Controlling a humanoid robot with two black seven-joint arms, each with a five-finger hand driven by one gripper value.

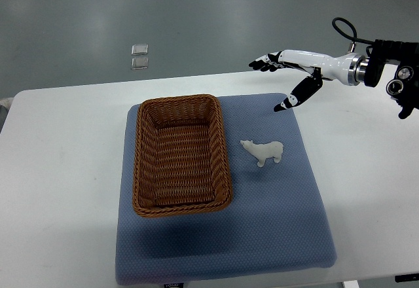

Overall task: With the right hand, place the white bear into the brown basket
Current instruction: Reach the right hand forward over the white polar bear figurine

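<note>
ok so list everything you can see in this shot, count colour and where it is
basket: one, brown wicker, empty, on the left half of the mat
white bear: one, white, on the mat just right of the basket, apart from it
mat: one, blue, in the middle of the table
table: one, white, under everything
small clear squares: two, pale, on the grey floor beyond the table's far edge
right hand: one, white with black fingertips, fingers spread, holding nothing, above the mat's far right corner, beyond the bear
left hand: not in view
</note>
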